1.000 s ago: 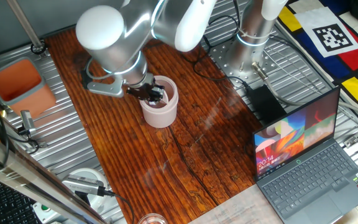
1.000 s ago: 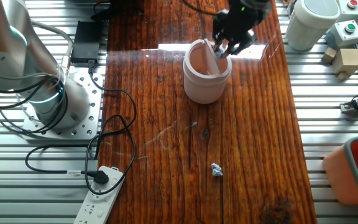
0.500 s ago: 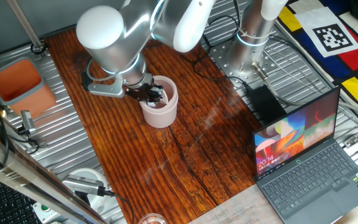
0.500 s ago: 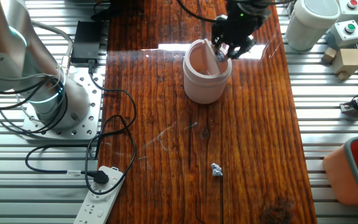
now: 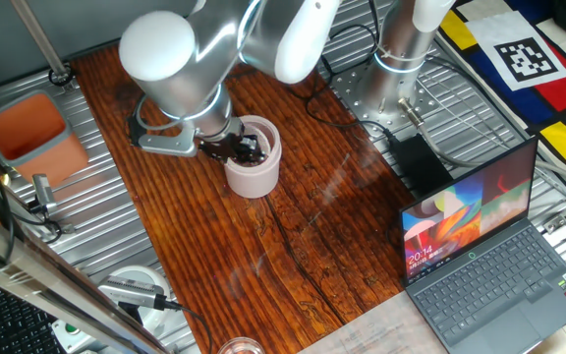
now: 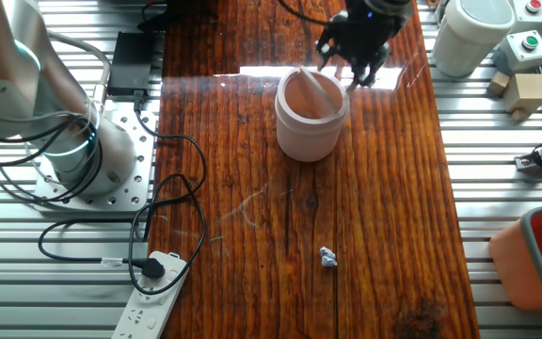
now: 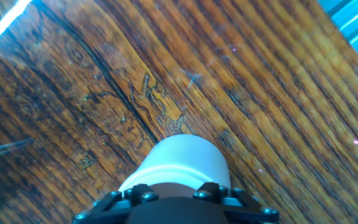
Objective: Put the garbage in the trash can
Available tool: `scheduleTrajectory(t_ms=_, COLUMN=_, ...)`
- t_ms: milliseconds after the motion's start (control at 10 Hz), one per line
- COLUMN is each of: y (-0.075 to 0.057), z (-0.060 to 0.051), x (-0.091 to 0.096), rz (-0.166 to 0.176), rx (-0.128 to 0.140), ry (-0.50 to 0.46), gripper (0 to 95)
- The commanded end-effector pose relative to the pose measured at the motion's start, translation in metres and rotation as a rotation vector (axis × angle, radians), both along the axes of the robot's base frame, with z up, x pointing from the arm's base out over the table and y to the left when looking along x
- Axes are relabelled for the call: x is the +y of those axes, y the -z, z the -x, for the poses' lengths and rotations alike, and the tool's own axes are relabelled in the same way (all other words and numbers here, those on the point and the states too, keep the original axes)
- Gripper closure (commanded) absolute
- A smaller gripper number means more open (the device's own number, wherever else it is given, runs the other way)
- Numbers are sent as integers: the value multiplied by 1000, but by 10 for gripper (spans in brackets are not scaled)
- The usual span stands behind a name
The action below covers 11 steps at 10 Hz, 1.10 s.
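Note:
The pale pink-beige trash can (image 5: pixel 254 169) stands upright on the wooden table, its flap lid tilted inside the rim. It also shows in the other fixed view (image 6: pixel 309 127) and as a pale round shape in the hand view (image 7: pixel 182 158). My gripper (image 6: pixel 348 68) hovers just above the can's far rim with its fingers spread and nothing between them. It shows in the one fixed view (image 5: pixel 239 149) and along the bottom of the hand view (image 7: pixel 173 196). One small white paper wad (image 6: pixel 327 256) lies on the table well in front of the can.
An orange-red tub (image 5: pixel 32 133) sits off the table's left side and shows again at the lower right (image 6: pixel 534 259). An open laptop (image 5: pixel 480 256) is at the right. A power strip (image 6: pixel 153 301), cables and the arm's base (image 6: pixel 73 155) lie left of the wood.
My gripper has opened its fingers wider and moved slightly sideways. The can has shifted slightly. The paper wad on the table has not moved.

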<state>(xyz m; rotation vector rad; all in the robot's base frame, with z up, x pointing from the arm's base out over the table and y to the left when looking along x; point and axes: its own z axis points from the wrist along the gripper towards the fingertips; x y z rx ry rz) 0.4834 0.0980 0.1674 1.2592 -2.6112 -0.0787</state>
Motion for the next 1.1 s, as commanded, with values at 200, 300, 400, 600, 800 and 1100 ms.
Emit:
scheduleTrajectory(t_ms=200, y=-3, z=-5, x=1, rz=4, rx=-3, ry=6, gripper=950)
scheduleTrajectory(t_ms=300, y=0, z=-7, x=-1, rz=-3, rx=-8, ry=-6, gripper=950)
scheduleTrajectory(t_ms=400, y=2, z=-10, x=1, rz=-1, rx=-8, ry=13, gripper=950)
scheduleTrajectory(t_ms=600, y=2, z=-18, x=25, rz=-9, rx=-12, ry=95, gripper=950)
scheduleTrajectory(t_ms=800, y=1, z=-24, x=54, rz=12, rx=-17, ry=186, gripper=950)
scheduleTrajectory(t_ms=1100, y=1, z=-24, x=54, rz=8, rx=-53, ry=371, gripper=950)
